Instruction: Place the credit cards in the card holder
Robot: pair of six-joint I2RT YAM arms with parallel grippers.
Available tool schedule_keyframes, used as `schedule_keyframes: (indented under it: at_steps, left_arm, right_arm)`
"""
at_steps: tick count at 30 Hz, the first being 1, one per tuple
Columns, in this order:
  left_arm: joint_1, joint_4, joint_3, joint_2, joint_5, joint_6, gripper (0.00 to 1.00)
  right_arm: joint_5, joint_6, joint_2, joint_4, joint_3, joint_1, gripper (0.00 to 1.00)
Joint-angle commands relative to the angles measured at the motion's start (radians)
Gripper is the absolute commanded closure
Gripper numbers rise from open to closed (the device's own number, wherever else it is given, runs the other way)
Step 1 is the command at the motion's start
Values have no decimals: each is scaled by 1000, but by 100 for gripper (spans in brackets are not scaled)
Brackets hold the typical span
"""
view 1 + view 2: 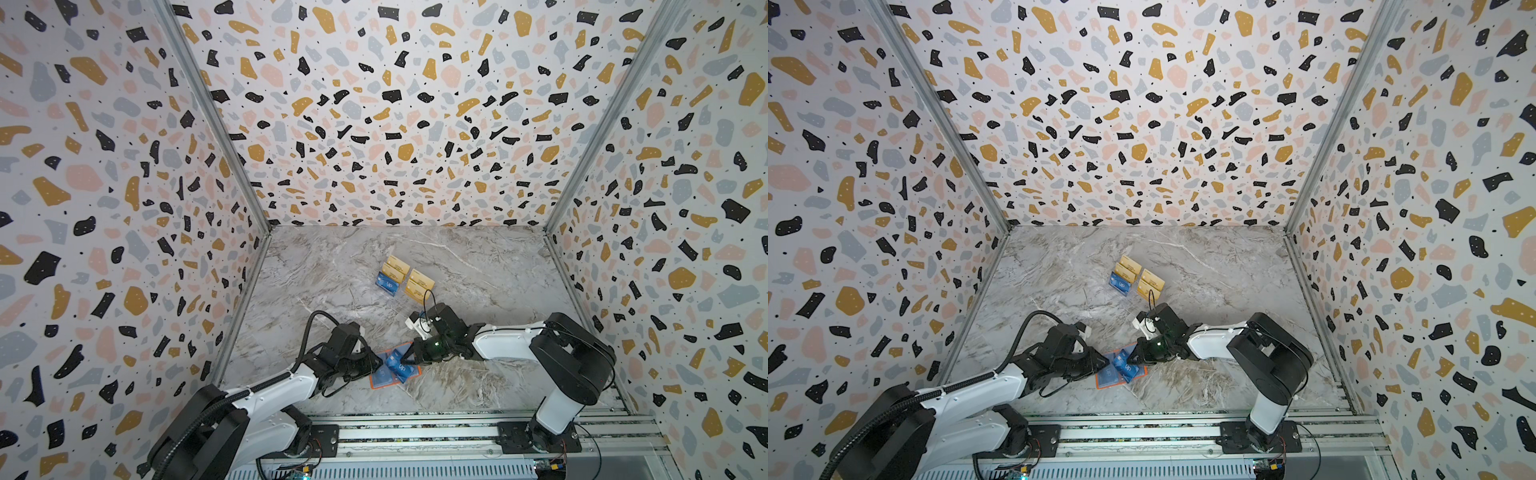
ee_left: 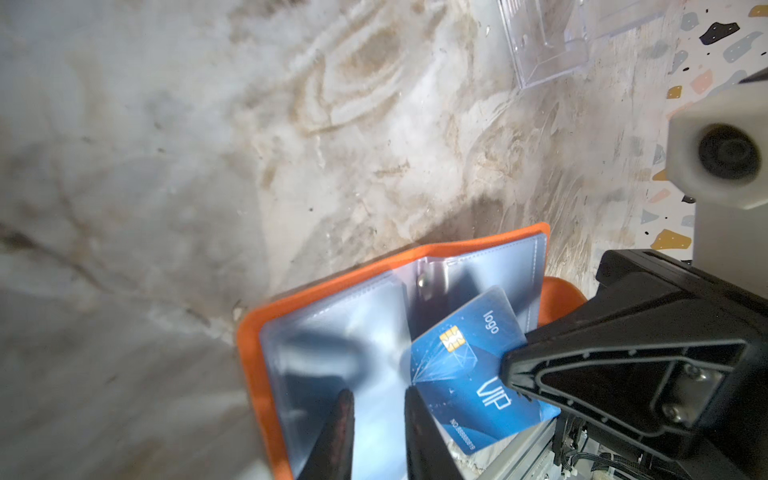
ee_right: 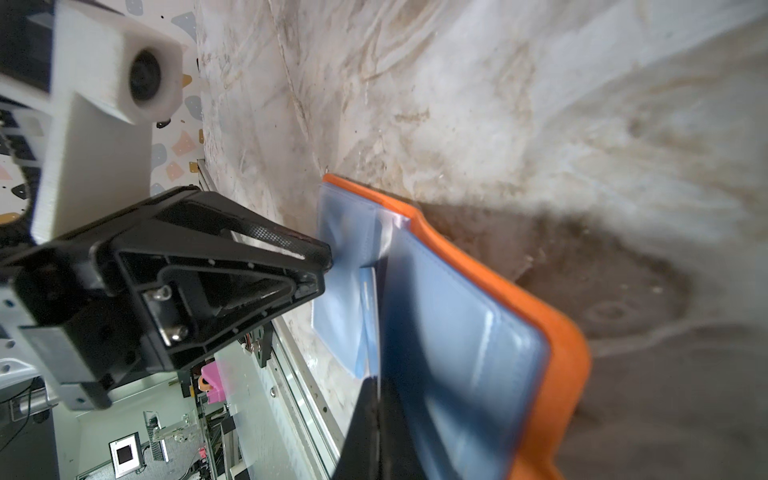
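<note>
The orange card holder (image 1: 376,384) (image 1: 1100,384) lies open on the marble table near the front, its clear sleeves facing up (image 2: 257,374) (image 3: 552,332). My right gripper (image 1: 410,356) (image 1: 1136,353) (image 3: 377,384) is shut on a blue VIP credit card (image 1: 397,365) (image 1: 1126,368) (image 2: 461,374). The card is tilted, with its far corner over the holder's sleeve beside the snap button. I cannot tell whether that corner is inside a pocket. My left gripper (image 1: 376,363) (image 1: 1102,361) (image 2: 379,392) has its jaws slightly apart, its tips resting on the other sleeve page.
A clear acrylic rack (image 1: 411,297) (image 1: 1142,297) stands farther back at the middle, with gold cards (image 1: 420,282) (image 1: 1150,282) and a blue card (image 1: 386,284) (image 1: 1119,284) in it. Terrazzo-patterned walls close in three sides, and an aluminium rail (image 1: 415,432) runs along the front.
</note>
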Motion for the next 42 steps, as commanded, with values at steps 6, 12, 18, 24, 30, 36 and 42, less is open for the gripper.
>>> schedule_keyframes:
  at_steps: [6, 12, 18, 24, 30, 36, 42]
  left_arm:
    - [-4, 6, -9, 4, 3, 10, 75]
    - [-4, 14, -19, -2, 2, 2, 75]
    - [-4, 24, -31, -8, 4, -10, 75]
    - [-4, 33, -39, -9, 7, -16, 75]
    - [-4, 41, -45, -8, 11, -15, 76]
    - [-4, 45, -48, -6, 13, -16, 76]
    - [-3, -1, -21, -65, -42, -39, 73]
  right_arm:
    - [35, 17, 13, 34, 21, 4, 100]
    - [36, 60, 44, 120, 15, 4, 100]
    - [49, 142, 80, 264, -24, 6, 100]
    - [72, 206, 103, 366, -47, 12, 100]
    - [94, 254, 140, 446, -73, 33, 100]
    - [111, 298, 162, 515, -90, 61, 100]
    - [146, 301, 144, 491, -91, 87, 100]
